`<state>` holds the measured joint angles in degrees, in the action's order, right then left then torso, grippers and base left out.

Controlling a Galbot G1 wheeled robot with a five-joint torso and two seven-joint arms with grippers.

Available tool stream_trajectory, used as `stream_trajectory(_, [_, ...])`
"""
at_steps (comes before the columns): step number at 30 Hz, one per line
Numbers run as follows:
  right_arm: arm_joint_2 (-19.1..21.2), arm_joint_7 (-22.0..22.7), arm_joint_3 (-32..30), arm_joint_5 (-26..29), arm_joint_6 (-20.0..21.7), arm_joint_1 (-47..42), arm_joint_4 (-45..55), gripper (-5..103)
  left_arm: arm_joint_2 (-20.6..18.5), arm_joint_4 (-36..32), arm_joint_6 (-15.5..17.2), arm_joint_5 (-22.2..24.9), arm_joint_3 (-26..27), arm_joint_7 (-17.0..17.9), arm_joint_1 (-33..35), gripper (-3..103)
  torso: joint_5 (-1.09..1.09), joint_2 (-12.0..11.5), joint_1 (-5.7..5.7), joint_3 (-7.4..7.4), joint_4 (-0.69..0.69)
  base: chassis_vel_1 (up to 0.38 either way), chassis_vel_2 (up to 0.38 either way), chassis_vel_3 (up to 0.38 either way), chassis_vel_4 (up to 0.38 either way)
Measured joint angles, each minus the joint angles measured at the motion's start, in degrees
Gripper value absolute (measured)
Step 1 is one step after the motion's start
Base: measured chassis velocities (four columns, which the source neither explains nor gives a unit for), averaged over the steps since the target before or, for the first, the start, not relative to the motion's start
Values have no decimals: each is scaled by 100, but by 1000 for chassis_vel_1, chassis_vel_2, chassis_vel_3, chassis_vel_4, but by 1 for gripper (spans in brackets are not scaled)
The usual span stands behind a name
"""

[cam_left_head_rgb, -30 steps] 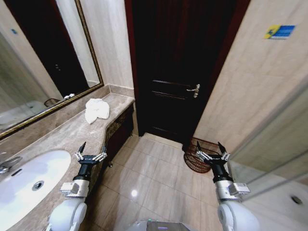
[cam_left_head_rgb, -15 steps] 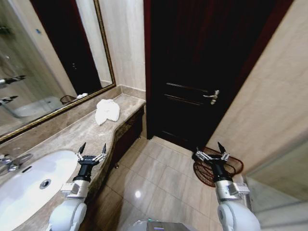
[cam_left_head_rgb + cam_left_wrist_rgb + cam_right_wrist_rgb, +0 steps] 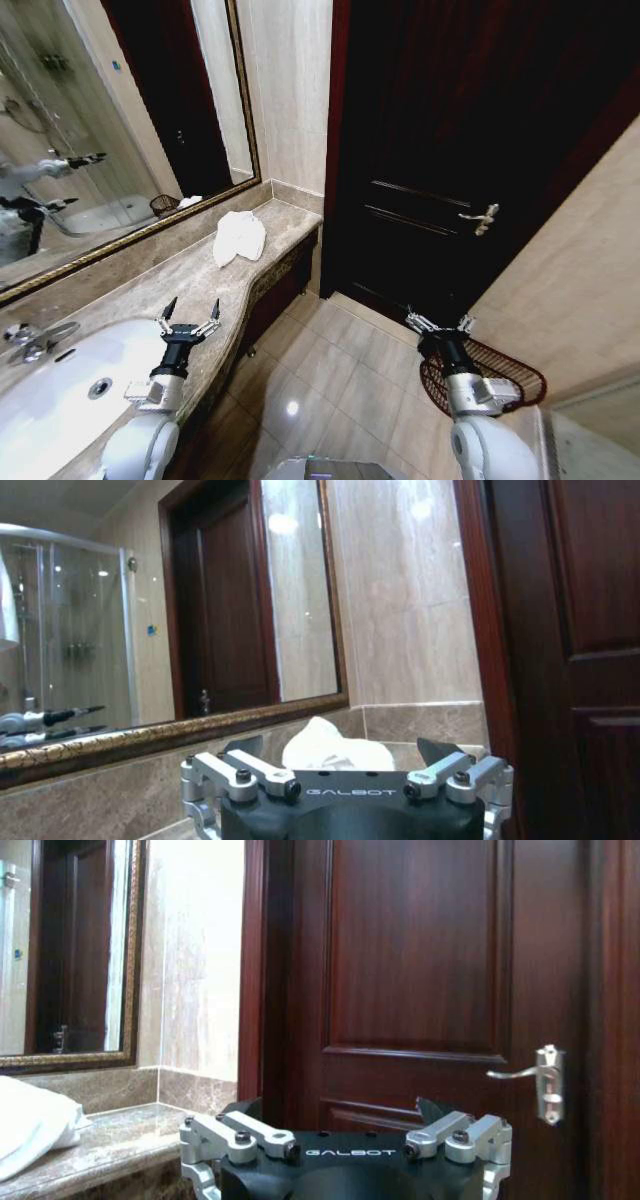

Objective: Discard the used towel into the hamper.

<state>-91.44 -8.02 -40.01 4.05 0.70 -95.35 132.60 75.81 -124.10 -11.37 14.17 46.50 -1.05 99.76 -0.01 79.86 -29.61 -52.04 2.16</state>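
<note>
The white towel (image 3: 239,238) lies crumpled on the marble bench (image 3: 190,275) at the frame's centre-left, its long axis running from the mirror (image 3: 110,130) toward the bench's front edge. The hamper (image 3: 490,375) stands on the floor tiles at lower right, mouth tipped toward the upper right, partly behind the right end effector (image 3: 440,324). Both that one and the left end effector (image 3: 189,310), over the bench by the sink (image 3: 60,385), are spread open, grasping nothing. Against the earlier frames the whole view has swung: towel and hamper sit further right.

White rounded arms; black wrists lettered GALBOT; silver screwed linkages; dark pointed fingers (image 3: 168,306).
</note>
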Motion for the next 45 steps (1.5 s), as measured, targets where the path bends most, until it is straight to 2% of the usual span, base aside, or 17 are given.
stream_trajectory(35, [-27, -124, 23, -31, -20, -67, -33, 100, -5, -76, 97, 46, -34, 83, 28, 100, 1, 0, 0, 0, 0, -115, 121, 121, -112])
stream_trajectory(41, [-2, -85, 51, 0, 40, -35, -13, 100, -139, -62, 274, 84, -27, 177, -79, 100, -1, 0, -1, 0, 0, -123, 125, 110, -124])
stream_trajectory(45, [19, 51, 85, 104, 186, -24, 61, 100, -283, -120, 621, 103, -66, 348, -283, 100, -1, -1, -3, -1, 1, -78, 75, 79, -77])
